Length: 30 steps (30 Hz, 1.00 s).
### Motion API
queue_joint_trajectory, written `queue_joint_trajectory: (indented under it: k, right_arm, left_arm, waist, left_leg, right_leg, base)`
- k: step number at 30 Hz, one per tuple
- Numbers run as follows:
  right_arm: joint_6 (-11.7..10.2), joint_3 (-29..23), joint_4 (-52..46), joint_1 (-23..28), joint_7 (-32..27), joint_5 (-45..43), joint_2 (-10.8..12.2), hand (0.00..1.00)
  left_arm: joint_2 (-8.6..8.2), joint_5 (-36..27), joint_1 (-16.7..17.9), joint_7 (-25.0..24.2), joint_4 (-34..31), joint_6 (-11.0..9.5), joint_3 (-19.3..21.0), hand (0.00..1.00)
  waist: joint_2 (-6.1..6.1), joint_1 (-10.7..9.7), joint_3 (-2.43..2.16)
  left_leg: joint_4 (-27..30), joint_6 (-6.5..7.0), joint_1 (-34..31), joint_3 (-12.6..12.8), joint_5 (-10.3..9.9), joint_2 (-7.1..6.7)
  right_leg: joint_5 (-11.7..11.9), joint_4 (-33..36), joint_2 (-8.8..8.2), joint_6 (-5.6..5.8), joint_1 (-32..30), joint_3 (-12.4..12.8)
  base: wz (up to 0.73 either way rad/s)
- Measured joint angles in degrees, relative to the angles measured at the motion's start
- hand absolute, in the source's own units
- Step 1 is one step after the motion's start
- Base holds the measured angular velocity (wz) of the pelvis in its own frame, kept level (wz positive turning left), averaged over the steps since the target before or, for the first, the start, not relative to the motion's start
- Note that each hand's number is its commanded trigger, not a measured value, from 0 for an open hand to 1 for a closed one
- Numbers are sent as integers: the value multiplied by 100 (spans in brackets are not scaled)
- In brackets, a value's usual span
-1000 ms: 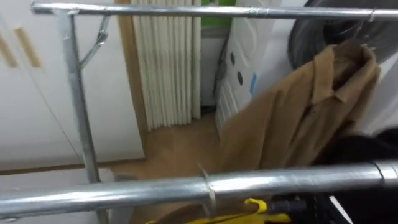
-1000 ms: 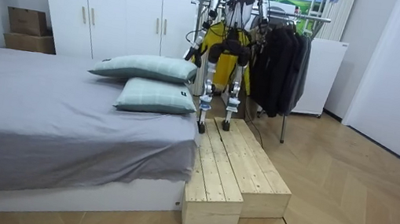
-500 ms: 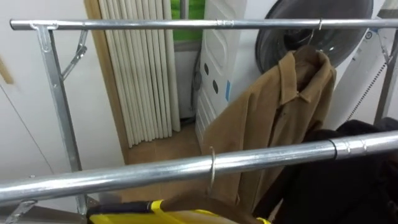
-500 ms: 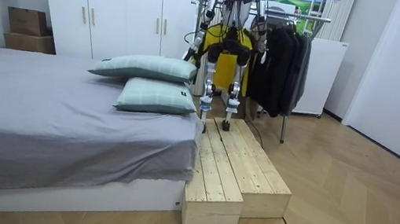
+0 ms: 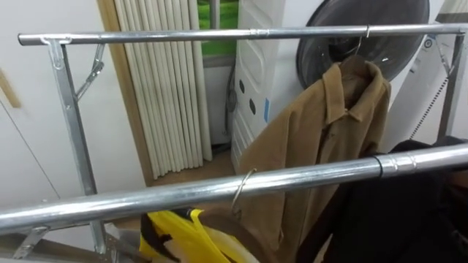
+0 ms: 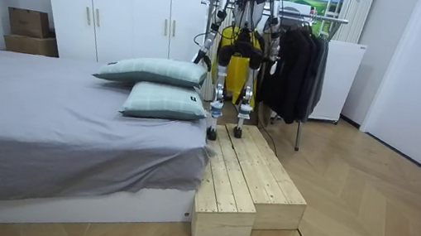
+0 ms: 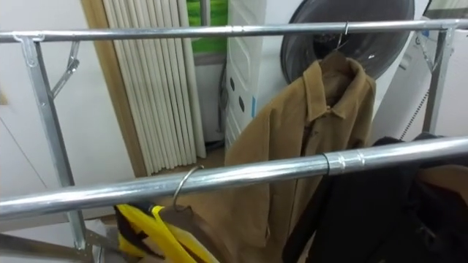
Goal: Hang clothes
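A yellow garment (image 5: 178, 236) with dark trim hangs on a brown hanger, whose wire hook (image 5: 242, 190) sits tilted over the near steel rail (image 5: 146, 199). The garment shows again in the right eye view (image 7: 150, 232) and behind the robot's legs in the room view (image 6: 231, 69). In the room view I stand on the wooden platform (image 6: 247, 182), facing the rack. My left hand (image 6: 202, 51) and right hand (image 6: 273, 59) hang low at my sides, small in that view.
A brown jacket (image 5: 322, 135) hangs from the far rail (image 5: 219, 33). Dark clothes (image 5: 398, 208) hang on the near rail to the right. The rack's upright post (image 5: 73, 124) stands at left. A bed (image 6: 50, 127) with pillows lies on the room view's left.
The eye view has shifted, so the camera moved. The hanger hook now tilts over the near rail and more of the yellow garment shows below it. In the room view the garment hangs narrower.
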Motion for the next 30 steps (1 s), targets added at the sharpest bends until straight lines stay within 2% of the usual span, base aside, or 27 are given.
queue_joint_trajectory:
  k: [9, 13, 16, 20, 30]
  right_arm:
    - [175, -248, 770, -141, 7, 382, 14, 0]
    - [307, -292, 903, -187, 3, 560, 10, 0]
    - [363, -293, 905, -205, -37, 571, 9, 0]
    - [533, -250, 964, -333, -105, 567, 13, 0]
    - [602, -82, 1123, -513, -165, 550, -6, 0]
  left_arm:
    - [-30, 26, -123, -73, 127, 77, -18, 0]
    - [-31, 29, -158, -173, 127, 149, -70, 0]
    - [-49, 27, -169, -204, 126, 207, -90, 0]
    - [-64, 25, -171, -283, 126, 247, -103, 0]
    - [-64, 11, -204, -299, 113, 289, -136, 0]
  waist:
    - [24, -37, 1]
    - [84, -31, -10]
    - [117, -23, -14]
    - [97, -21, -8]
    - [81, 0, -1]
  left_leg:
    - [-60, 49, 53, -171, 17, -54]
    - [-119, 58, 67, -230, 10, -46]
    - [-109, 61, 57, -231, 13, -44]
    - [-56, 64, 48, -253, 14, -46]
    - [-46, 64, 60, -317, 14, -46]
  right_leg:
    - [54, -242, -51, 73, 216, -167]
    - [67, -326, -53, 77, 284, -290]
    - [67, -321, -52, 77, 313, -295]
    - [59, -405, -55, 82, 301, -279]
    - [59, -397, -55, 82, 334, -300]
  base:
    - [11]
    - [10]
    - [0]
    - [-1]
    - [0]
